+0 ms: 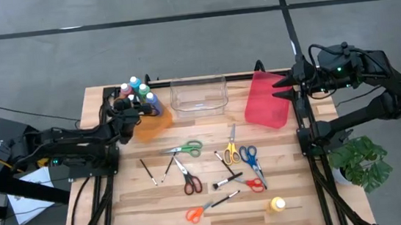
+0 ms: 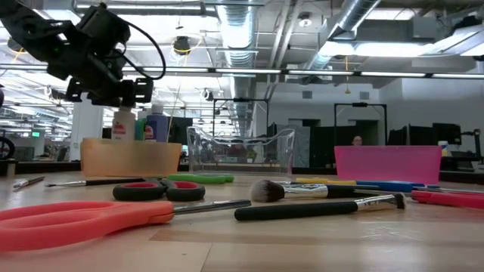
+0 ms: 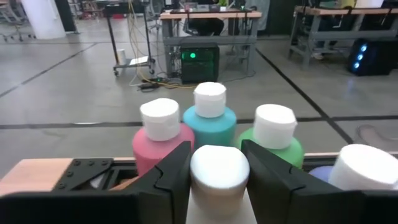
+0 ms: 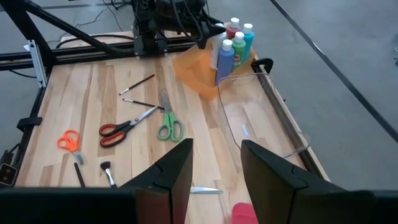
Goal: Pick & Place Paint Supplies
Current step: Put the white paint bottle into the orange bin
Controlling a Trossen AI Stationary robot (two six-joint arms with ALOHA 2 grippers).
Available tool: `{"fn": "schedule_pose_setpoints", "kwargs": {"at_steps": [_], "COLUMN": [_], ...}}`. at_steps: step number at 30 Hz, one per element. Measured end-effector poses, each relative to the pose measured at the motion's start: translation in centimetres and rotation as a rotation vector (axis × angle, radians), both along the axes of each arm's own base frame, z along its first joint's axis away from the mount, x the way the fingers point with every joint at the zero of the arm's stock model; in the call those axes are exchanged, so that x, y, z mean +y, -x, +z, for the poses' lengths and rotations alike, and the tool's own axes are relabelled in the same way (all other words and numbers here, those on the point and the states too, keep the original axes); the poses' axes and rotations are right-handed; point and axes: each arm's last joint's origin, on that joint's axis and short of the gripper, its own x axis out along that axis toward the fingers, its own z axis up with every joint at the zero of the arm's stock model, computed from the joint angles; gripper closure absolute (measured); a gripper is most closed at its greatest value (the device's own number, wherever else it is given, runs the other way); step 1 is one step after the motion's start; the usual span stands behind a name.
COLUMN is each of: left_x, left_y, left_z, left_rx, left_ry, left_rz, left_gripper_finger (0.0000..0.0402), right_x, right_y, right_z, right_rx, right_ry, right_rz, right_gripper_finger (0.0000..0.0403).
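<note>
Paint supplies are partly sorted: five bottles stand grouped in the orange bin (image 1: 150,125) at the table's back left, where the left gripper (image 3: 219,163) is over the bin with its fingers on either side of a white-capped bottle (image 3: 219,171), clamped on it. Further right, the clear bin (image 1: 199,95) appears empty. Scissors, including the green scissors (image 1: 186,148), and brushes remain scattered across mid-table, with the yellow bottle (image 1: 276,205) near the front right edge. The red bin (image 1: 267,100) sits back right. The right gripper (image 4: 214,162) waits beyond it, open and empty. The table's left front area is open for travel.
</note>
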Motion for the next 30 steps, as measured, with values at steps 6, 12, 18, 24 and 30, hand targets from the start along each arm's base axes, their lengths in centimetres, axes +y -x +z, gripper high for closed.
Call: {"fn": "schedule_pose_setpoints", "kwargs": {"at_steps": [6,12,18,24,30], "left_x": [0.5,0.6,0.7,1.0,1.6], "left_y": [-0.8,-1.0,-1.0,-0.8,-0.4], "left_z": [-0.9,-0.7,-0.5,-0.6,-0.6], "left_rx": [0.017,0.073,0.072,0.065,0.051], "left_ry": [0.001,-0.014,-0.02,-0.013,-0.012], "left_rz": [0.019,0.001,-0.008,0.015,0.053], "left_gripper_finger": [0.0282,0.0277,0.0284,0.0269,0.0285], "right_x": [0.0,0.0,0.0,0.0,0.0], "right_y": [0.0,0.1,0.1,0.1,0.2], "right_z": [0.0,-0.1,-0.2,-0.2,-0.3], "right_rx": [0.006,0.015,0.022,0.024,0.038], "right_ry": [0.0,-0.001,0.005,0.006,0.003], "right_rz": [0.0,0.001,0.005,0.006,0.005], "right_gripper_finger": [0.0269,0.0269,0.0269,0.0269,0.0269]}}
